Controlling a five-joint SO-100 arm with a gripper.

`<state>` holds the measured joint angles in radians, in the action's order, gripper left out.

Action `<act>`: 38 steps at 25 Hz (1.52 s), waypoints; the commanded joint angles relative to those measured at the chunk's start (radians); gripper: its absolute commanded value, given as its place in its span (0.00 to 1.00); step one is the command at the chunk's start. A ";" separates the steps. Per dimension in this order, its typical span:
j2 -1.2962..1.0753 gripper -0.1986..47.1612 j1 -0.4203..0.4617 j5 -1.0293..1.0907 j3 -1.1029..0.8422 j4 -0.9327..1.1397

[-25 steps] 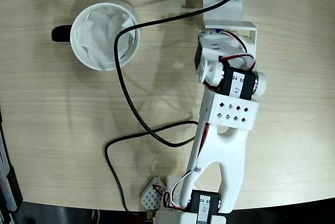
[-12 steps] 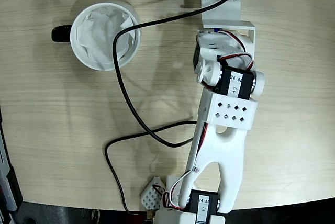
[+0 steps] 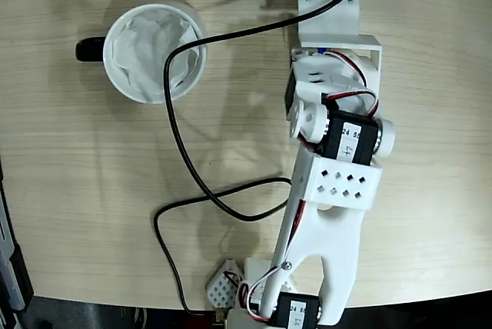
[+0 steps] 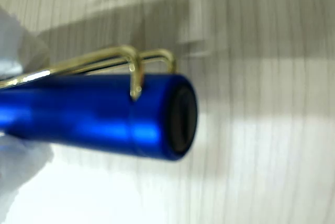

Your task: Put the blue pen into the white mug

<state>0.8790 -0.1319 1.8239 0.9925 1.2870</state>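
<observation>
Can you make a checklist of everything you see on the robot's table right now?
Surface: pale wooden table, bare in most places.
Job's things: blue pen fills the wrist view, lying sideways over the table; white mug upper left in the fixed view, white paper inside.
Clutter: nothing seen.
Grippers: gripper hidden under the arm in the fixed view; in the wrist view, closed on the pen.
Cables: black cable crosses the mug's rim.
Surroundings: dark edges beyond the table.

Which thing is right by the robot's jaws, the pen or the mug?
The pen: blue with a wire clip, it fills the wrist view. The white mug stands far off, left of the arm in the fixed view.
</observation>
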 commanded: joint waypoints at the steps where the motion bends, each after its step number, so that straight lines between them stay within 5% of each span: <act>1: 0.126 0.03 0.002 0.000 -0.015 0.006; 12: 0.308 0.03 0.012 0.000 0.005 -0.029; 24: 0.712 0.03 0.092 0.000 0.344 -0.433; 38: 1.095 0.02 0.296 -0.002 0.841 -1.049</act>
<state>1.8899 0.1289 1.8270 1.7932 0.3436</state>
